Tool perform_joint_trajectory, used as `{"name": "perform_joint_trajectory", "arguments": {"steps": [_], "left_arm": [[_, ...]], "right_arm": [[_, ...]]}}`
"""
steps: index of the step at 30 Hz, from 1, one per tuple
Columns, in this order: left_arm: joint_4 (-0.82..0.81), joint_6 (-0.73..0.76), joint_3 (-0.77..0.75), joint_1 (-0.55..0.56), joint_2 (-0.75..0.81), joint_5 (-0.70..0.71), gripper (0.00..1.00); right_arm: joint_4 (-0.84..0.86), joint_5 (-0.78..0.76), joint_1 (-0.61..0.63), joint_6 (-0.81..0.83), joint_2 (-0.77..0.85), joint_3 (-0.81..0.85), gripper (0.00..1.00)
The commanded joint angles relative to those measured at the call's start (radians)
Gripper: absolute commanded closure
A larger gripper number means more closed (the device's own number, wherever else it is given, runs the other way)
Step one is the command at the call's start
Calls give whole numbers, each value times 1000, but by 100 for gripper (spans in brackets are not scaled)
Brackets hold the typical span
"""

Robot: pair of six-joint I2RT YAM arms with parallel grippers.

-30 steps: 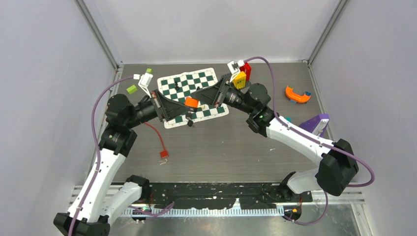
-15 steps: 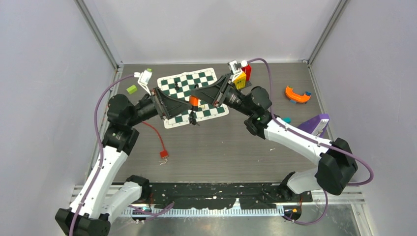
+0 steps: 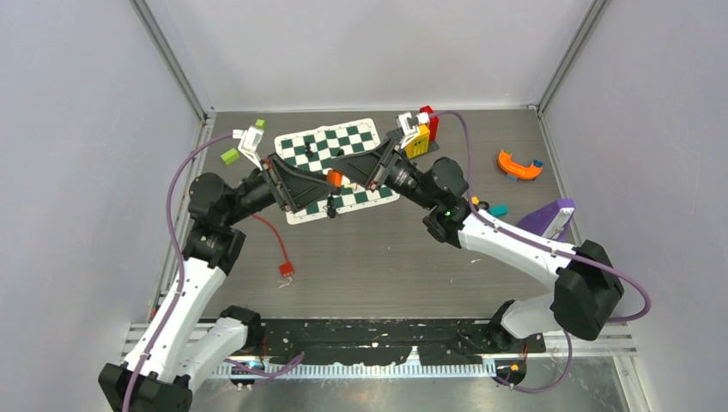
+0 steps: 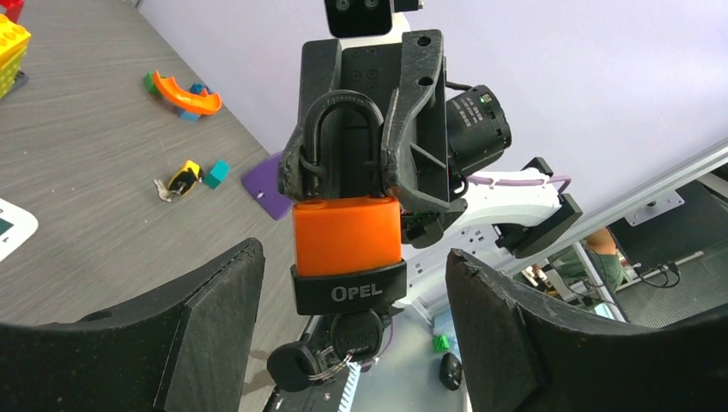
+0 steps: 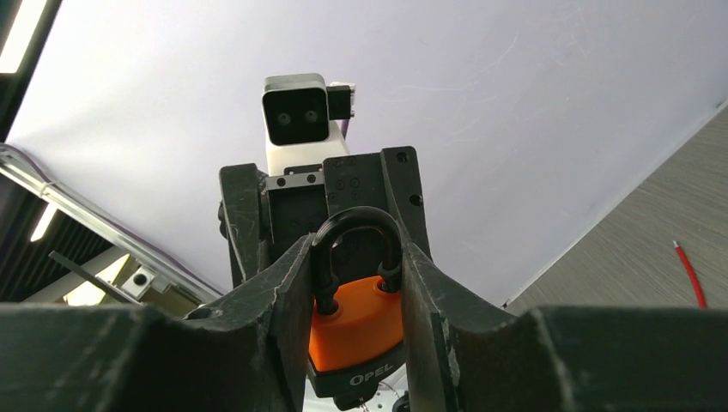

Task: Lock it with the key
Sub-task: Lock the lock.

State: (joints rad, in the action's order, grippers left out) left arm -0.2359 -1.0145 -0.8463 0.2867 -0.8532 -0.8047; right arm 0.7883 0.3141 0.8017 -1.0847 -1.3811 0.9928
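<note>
An orange padlock [image 3: 335, 178] with a black base and black shackle hangs in the air over the chessboard mat. My right gripper [image 5: 354, 257] is shut on its shackle, one finger on each side. A black-headed key [image 4: 354, 330] sits in the keyhole under the padlock [image 4: 347, 236], and a spare key [image 4: 294, 366] dangles from it on a ring. My left gripper [image 4: 354, 254] is open. Its fingers stand wide on either side of the lock's base, touching neither lock nor key. From above, the left gripper [image 3: 324, 190] and the right gripper [image 3: 342, 172] meet nose to nose.
A green-and-white chessboard mat [image 3: 330, 146] lies below the grippers. Yellow and red blocks [image 3: 421, 133] stand at its far right corner. An orange curved piece [image 3: 519, 165], a purple part [image 3: 549, 215], a teal block [image 3: 499, 209], a red cable [image 3: 279, 249] and a green block [image 3: 230, 155] lie around.
My left gripper has opened and let go of the key. The padlock has stayed in the right gripper and shows narrower from above. Both arms have shifted slightly.
</note>
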Motion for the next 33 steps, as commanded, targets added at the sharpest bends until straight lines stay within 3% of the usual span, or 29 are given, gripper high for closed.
{"name": "perform_joint_trajectory", "arguments": {"steps": [1,6,18,33], "left_arm": [[-114,-76,14,3,-9,-22,26],[-338,-359,48,28,-56,-58,31],[-335,-413,48,29,-29,-40,48],[-593,-581,73,29,-90,-10,79]], "right_arm": [[203,-15,1,-37,-4,4,95],[368,16,2,-93,-52,1,95],[481,45,2,-124,-106,-1,95],[496,56,3,-95,-113,-73,95]]}}
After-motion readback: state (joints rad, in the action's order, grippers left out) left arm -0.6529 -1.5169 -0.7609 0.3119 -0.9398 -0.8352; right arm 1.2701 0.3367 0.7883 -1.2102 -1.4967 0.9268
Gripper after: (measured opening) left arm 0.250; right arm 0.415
